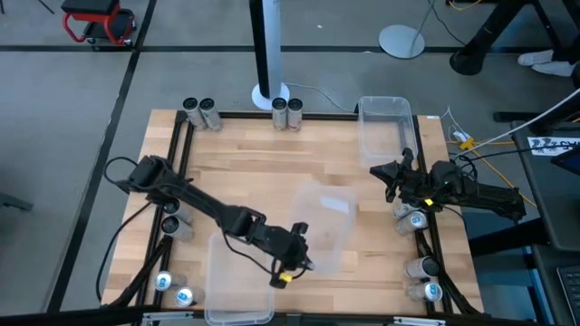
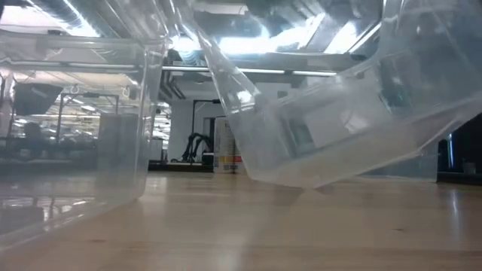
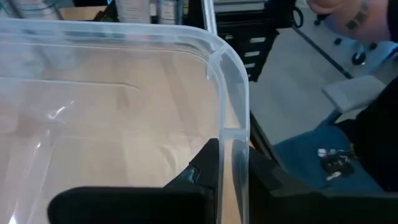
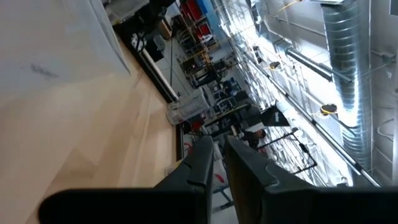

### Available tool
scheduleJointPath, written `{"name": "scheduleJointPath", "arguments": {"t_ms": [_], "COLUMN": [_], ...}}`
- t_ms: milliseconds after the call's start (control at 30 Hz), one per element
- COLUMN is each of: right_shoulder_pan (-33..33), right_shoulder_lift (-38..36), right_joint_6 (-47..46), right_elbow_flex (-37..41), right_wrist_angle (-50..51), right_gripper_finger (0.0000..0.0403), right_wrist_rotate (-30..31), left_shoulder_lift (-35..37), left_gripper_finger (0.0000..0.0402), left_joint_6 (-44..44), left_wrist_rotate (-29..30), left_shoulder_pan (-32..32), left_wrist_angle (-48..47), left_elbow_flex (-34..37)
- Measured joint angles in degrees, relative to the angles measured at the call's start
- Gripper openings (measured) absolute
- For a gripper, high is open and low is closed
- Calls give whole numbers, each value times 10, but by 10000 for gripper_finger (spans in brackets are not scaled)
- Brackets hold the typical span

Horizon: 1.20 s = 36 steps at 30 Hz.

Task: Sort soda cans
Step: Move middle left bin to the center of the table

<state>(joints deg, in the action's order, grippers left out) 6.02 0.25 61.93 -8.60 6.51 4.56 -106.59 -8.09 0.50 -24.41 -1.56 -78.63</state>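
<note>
Soda cans stand in small groups at the table's edges: far left (image 1: 199, 113), far middle (image 1: 287, 113), left (image 1: 172, 222), near left (image 1: 172, 288), right (image 1: 412, 217) and near right (image 1: 426, 281). My left gripper (image 1: 299, 243) reaches across to the table's middle and is shut on a clear plastic bin (image 1: 324, 220). In the low view this bin (image 2: 339, 113) is tilted. My right gripper (image 1: 390, 177) hovers over the right side of the table, shut and empty, near the right-hand cans. My left gripper (image 3: 233, 180) grips the clear bin's side wall just below the rim (image 3: 235, 118), close to a corner. One finger (image 3: 205, 168) is inside the bin and the other is outside. The bin is tilted, with its low corner (image 2: 301, 181) at the tabletop.
A second clear bin (image 1: 237, 281) stands flat at the near edge, just left of my left gripper; it fills the left of the low view (image 2: 68, 128). A third clear bin (image 1: 385, 122) sits at the far right. A black frame (image 1: 177, 163) runs round the table.
</note>
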Motion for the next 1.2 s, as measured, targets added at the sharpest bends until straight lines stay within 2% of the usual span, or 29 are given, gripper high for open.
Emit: {"name": "scheduleJointPath", "arguments": {"t_ms": [267, 700, 833, 1000, 1200], "right_shoulder_pan": [0, 0, 0, 0, 0], "right_shoulder_lift": [0, 0, 0, 0, 0], "right_joint_6": [-1, -1, -1, -1, 0], "right_elbow_flex": [0, 0, 0, 0, 0], "right_wrist_angle": [1, 12, 10, 10, 7], "right_gripper_finger": [44, 44, 44, 44, 44], "right_wrist_rotate": [0, 0, 0, -5, -13], "left_shoulder_lift": [-1, -28, -28, -27, 37], "left_gripper_finger": [41, 74, 105, 165, 212], "left_joint_6": [7, -16, -33, -18, -18], "left_wrist_rotate": [-8, -8, -7, -7, -7], "left_shoulder_pan": [-21, -10, -7, 2, 29], "left_wrist_angle": [-5, 42, 46, 32, -62], "left_elbow_flex": [1, 2, 2, 2, 2]}}
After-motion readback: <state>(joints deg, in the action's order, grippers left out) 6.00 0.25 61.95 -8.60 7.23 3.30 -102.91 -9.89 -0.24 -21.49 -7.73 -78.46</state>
